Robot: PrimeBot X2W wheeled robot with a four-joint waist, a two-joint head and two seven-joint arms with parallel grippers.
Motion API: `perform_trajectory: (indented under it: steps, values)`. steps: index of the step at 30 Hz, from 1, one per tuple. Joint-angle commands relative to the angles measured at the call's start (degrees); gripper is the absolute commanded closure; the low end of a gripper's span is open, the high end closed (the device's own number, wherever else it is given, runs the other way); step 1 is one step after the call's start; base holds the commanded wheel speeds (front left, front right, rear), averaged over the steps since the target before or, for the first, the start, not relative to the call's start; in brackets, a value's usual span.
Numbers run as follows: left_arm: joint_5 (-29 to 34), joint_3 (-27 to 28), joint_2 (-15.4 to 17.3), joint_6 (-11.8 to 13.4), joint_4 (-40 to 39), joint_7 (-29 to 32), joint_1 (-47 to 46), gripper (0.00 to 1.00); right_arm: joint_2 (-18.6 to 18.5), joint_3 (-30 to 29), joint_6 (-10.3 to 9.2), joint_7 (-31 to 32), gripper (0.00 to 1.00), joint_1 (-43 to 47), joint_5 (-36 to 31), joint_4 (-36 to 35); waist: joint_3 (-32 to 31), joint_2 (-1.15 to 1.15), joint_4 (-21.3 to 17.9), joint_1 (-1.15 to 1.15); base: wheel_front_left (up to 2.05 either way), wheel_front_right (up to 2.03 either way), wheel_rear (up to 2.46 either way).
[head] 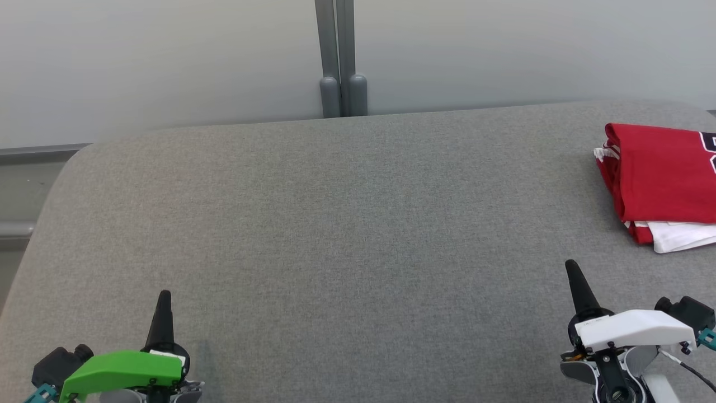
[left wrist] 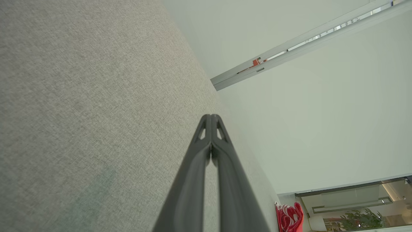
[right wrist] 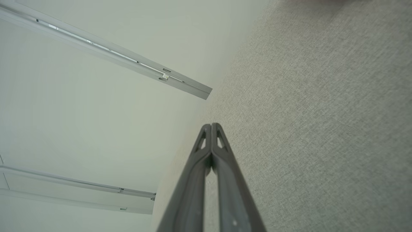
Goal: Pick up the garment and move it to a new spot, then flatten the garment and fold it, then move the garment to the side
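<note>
My left pincer (head: 164,298) is shut, its two fingers pressed tip to tip with nothing between them, and my right pincer (head: 573,267) is shut and empty in the same way. Both sit low over the grey table (head: 335,224), well apart from each other. The garment (head: 660,173) lies folded ahead of my right pincer and a little to its right, near it but not touching. It is red on top with a white layer showing at its near edge. From my left pincer it is far off across the table, with plain grey cloth in between. Ahead, in between the two pincers, past the table's far edge, a grey post (head: 340,61) stands against a pale wall (head: 168,61). The head view shows dark lettering on the garment's right side. The left wrist view, looking along the closed fingers (left wrist: 225,180), catches the garment (left wrist: 288,217) side-on as a small red and white bundle, with a plant (left wrist: 360,220) beyond it. The right wrist view, past its own closed fingers (right wrist: 193,180), shows the table (right wrist: 322,129), the wall and a rail (right wrist: 128,59).
</note>
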Motion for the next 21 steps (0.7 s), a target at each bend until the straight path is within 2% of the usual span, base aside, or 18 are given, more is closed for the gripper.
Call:
perform_trajectory:
  steps: [1, 21]
  values:
    - [-1.37, 0.49, 0.14, -0.55, -0.58, 0.46, -1.53, 1.0, -0.37, -0.37, 0.03, 0.47, 1.0, -1.41, 1.7, -0.74, 0.02, 0.0, 0.01, 0.0, 0.0, 0.0, 0.0]
    - [-10.88, 2.23, -0.08, -1.88, -0.77, 3.31, -2.85, 1.0, -0.34, -1.91, 0.03, 3.39, 1.0, -1.85, 12.1, -0.84, 0.27, 0.0, 0.08, 0.0, 0.0, 0.0, 0.0]
